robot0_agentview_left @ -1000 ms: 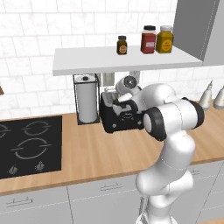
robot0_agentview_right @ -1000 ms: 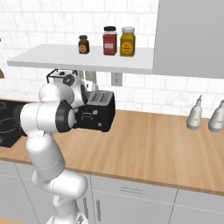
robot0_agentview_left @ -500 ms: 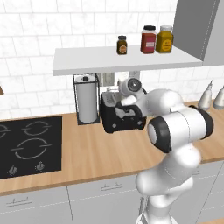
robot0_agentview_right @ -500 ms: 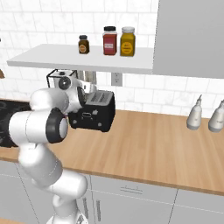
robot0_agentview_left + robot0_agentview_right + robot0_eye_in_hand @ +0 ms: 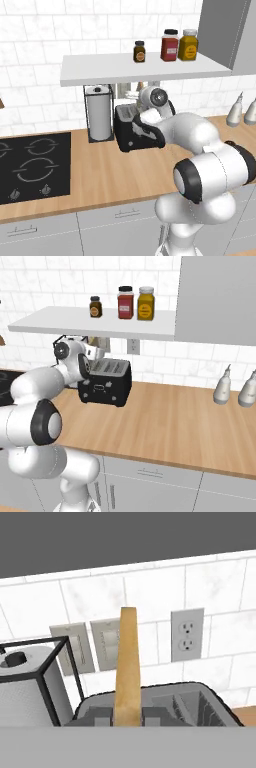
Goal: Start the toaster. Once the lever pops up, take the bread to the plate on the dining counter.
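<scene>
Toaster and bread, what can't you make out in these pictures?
- Toaster lever: left base view, hidden behind the arm's wrist; too small to tell in the right base view.
- Bread bottom edge: hand view, hidden behind the gripper.
- Jar labels: too small.

White tiled wall [image 5: 35, 45] across the top, grey shelf [image 5: 145, 67] at upper centre, wooden worktop [image 5: 95, 170] below, black hob [image 5: 30, 165] lower left.

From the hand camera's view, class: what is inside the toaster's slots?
A bread slice is held on edge between the gripper's fingers, above the toaster. Its lower end is hidden behind the gripper. The slot in view shows only its wire guides.
</scene>
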Tool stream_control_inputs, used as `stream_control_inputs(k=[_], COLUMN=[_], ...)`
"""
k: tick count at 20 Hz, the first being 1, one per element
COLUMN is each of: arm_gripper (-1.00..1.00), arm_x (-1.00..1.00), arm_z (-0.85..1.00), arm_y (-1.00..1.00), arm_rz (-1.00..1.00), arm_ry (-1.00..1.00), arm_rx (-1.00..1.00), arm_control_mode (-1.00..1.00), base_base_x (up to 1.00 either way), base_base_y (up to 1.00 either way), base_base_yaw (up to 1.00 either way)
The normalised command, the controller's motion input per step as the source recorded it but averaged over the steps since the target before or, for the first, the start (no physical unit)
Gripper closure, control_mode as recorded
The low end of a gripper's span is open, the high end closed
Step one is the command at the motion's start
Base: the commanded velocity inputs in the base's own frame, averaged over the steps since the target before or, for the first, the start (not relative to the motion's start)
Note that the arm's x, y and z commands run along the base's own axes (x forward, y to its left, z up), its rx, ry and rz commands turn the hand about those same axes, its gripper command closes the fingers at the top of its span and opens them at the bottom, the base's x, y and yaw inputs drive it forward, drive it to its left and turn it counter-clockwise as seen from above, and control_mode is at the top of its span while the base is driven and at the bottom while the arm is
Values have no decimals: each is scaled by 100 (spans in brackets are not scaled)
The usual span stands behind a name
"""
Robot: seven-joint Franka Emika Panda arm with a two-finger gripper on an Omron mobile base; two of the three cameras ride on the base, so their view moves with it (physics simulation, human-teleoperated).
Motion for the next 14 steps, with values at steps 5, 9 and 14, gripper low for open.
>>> stream_control_inputs(k=[5,9,14], arm_gripper=[100,100,100], arm_x=[-57,-97,-100], arm_z=[26,32,42], arm_y=[0,-1,-16], arm_rz=[-4,-5,-3], arm_ry=[17,18,20], arm_rx=[10,10,9], arm_control_mode=[-100,-100,-100], base_base_x=[0,0,0], base_base_y=[0,0,0], base_base_yaw=[0,0,0])
